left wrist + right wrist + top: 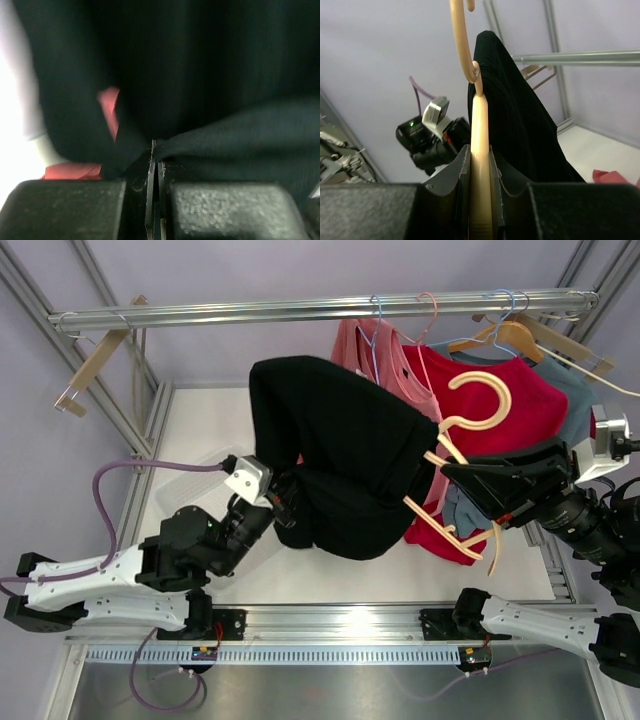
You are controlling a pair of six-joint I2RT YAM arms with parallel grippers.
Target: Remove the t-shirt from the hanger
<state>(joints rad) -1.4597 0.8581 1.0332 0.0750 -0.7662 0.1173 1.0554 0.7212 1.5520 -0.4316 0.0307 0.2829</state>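
Observation:
A black t-shirt [340, 450] hangs bunched over the left part of a cream plastic hanger [478, 405] held in mid-air above the table. My right gripper [450, 475] is shut on the hanger's body just below its hook; the right wrist view shows the hanger [481, 115] clamped between the fingers [462, 165], with the black t-shirt [520, 125] draped beyond. My left gripper [285, 505] is shut on the shirt's lower edge. In the left wrist view the black cloth [210, 75] fills the frame and is pinched at the gripper [155, 152].
A metal rail [300, 310] crosses the back. On it hang a red t-shirt [520, 405], a pink garment [350, 345] and a grey-blue one [580, 390]. Empty wooden hangers [95, 360] hang at the left. The white table [200, 430] lies below.

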